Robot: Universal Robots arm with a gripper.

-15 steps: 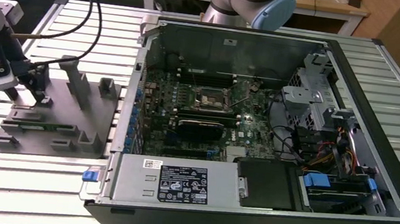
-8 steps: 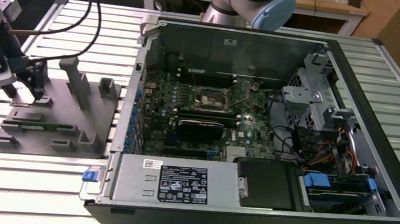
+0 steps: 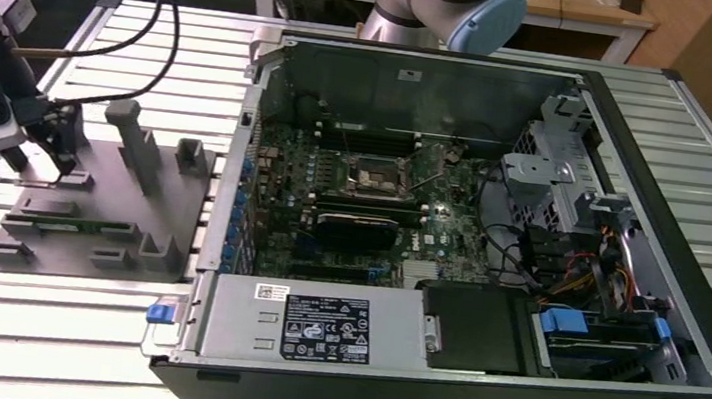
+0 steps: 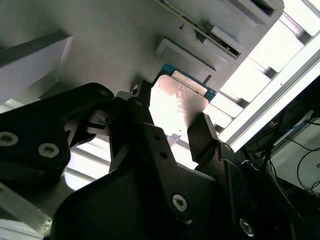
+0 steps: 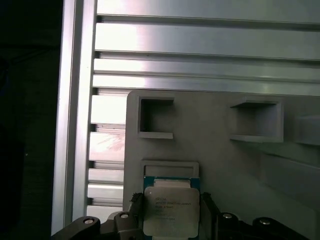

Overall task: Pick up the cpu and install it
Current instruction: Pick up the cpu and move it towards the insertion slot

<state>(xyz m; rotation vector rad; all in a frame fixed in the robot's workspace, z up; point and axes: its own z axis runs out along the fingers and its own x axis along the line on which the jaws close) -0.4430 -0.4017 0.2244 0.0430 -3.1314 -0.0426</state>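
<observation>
Cpu [image 5: 170, 214] sits clamped between the tool's [image 5: 171, 204] fingers, which press narrowly on two opposite edges, just above the grey block [image 5: 215, 150].

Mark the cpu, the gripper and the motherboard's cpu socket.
cpu [image 5: 170, 210]: first wrist view, middle of its silvery top.
gripper [image 3: 42, 164]: exterior view, midway between its fingertips.
socket [image 3: 379, 175]: exterior view, centre of its dark metal frame.
</observation>
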